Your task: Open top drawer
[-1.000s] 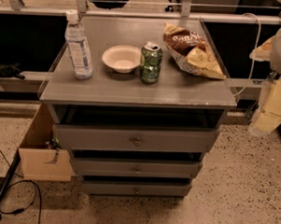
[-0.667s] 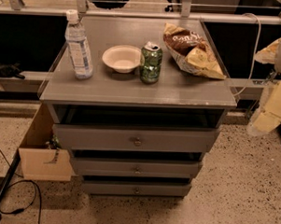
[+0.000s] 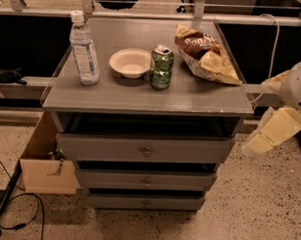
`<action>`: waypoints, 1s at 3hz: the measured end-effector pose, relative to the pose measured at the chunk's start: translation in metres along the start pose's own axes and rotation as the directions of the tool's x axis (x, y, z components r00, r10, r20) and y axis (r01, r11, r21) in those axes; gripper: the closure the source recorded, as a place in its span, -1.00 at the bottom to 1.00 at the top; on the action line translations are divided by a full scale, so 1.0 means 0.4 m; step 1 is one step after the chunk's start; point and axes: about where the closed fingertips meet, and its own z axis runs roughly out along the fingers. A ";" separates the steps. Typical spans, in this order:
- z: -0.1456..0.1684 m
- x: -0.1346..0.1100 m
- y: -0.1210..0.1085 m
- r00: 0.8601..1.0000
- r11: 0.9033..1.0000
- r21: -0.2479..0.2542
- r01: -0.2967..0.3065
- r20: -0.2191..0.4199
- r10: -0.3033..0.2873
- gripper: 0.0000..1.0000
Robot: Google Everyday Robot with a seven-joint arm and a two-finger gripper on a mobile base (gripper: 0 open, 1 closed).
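Observation:
The grey cabinet [image 3: 146, 99] has three drawers. The top drawer [image 3: 99, 147] is the widest front, with a small round metal knob [image 3: 147, 152] at its centre. Its front stands a little forward of the two slimmer drawers [image 3: 113, 178] below, and a dark gap shows above it. My gripper [image 3: 271, 133], cream-coloured, hangs at the right of the cabinet, beyond its right edge. It is higher than the top drawer's front, apart from it and well away from the knob.
On the cabinet top stand a water bottle [image 3: 84, 49], a white bowl [image 3: 130, 62], a green can [image 3: 161, 67] and a chip bag [image 3: 206, 55]. A cardboard box [image 3: 43, 162] sits on the floor at the left, and a black cable [image 3: 16, 211] lies beside it.
My gripper has drifted slightly down and to the left, toward the cabinet's right side. The drawers and the things on top have not moved.

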 end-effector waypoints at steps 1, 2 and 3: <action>0.044 0.028 0.021 0.998 0.999 -0.011 -0.044 0.038 0.045 -1.00; 0.044 0.028 0.021 0.998 0.999 -0.011 -0.044 0.038 0.044 -1.00; 0.088 0.005 0.030 0.996 1.000 -0.020 -0.006 0.094 0.008 -1.00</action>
